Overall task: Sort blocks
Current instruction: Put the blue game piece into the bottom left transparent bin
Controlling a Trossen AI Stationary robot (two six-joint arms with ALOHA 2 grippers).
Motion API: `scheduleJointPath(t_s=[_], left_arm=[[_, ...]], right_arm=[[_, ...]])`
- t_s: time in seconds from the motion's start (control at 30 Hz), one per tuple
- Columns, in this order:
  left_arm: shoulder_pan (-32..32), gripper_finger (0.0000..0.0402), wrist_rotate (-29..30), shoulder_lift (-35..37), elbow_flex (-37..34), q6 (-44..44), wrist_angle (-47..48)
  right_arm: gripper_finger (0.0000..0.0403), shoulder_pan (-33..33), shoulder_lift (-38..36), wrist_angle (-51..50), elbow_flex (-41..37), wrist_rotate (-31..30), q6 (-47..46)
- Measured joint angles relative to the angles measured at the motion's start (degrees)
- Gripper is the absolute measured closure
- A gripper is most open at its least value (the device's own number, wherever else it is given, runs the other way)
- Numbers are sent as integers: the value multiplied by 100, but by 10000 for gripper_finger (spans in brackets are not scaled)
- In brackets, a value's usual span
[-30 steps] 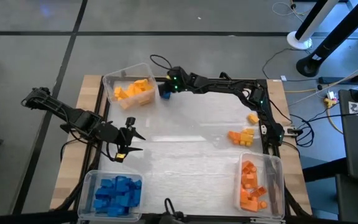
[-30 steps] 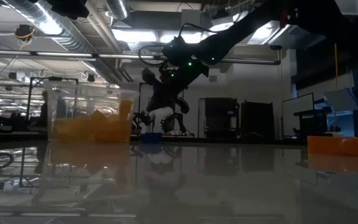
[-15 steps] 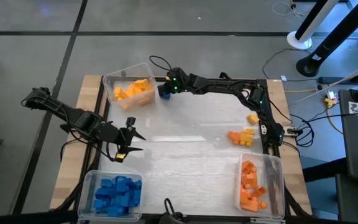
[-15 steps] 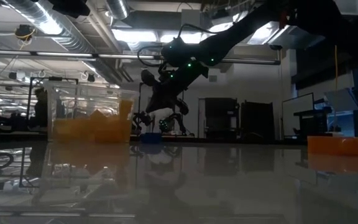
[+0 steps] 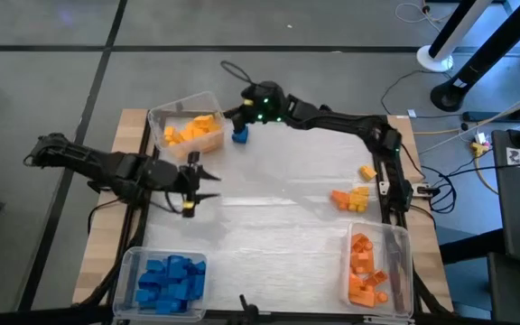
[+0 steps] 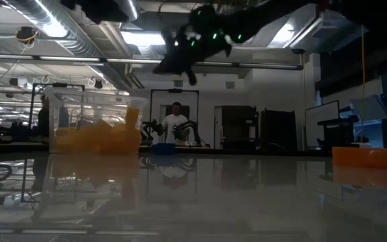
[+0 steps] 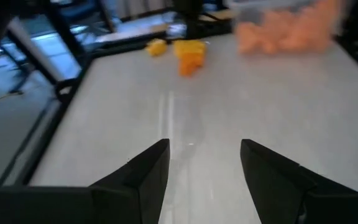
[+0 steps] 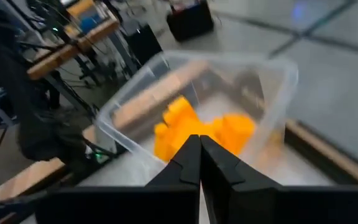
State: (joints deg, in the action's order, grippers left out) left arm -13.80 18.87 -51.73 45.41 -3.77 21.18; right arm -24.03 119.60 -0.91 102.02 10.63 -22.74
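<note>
Small studded plastic toy bricks are lying sorted and unsorted across the pale table top: one blue brick is sitting alone on the table just beside the clear plastic bin of yellow bricks at the far left corner; a loose cluster of orange and yellow bricks is lying near the right edge, with a single yellow brick just beyond it; a clear plastic bin of blue bricks is standing at the near left corner, and a clear plastic bin of orange bricks at the near right corner. The right gripper is hanging in the air above the lone blue brick, beside the yellow bin, its fingers pressed together with nothing between them. The left gripper is hovering over the left part of the table, its fingers spread apart and holding nothing. A person is standing in the room behind the table.
</note>
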Motion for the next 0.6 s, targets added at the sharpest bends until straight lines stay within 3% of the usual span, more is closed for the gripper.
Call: scheduleJointPath(t_s=[0.23, 0.37, 0.6], left_arm=[[1089, 225, -369, -299, 0, -331, -659], [1624, 225, -579, -724, 0, -556, -1353], [2242, 225, -556, -2010, 0, -1256, -2968]], right_arm=[[395, 81, -917, -272, 6, 40, 728], [395, 136, -1499, -1054, 4, -57, 1316], [395, 423, -2467, -2853, 4, -952, 2075]])
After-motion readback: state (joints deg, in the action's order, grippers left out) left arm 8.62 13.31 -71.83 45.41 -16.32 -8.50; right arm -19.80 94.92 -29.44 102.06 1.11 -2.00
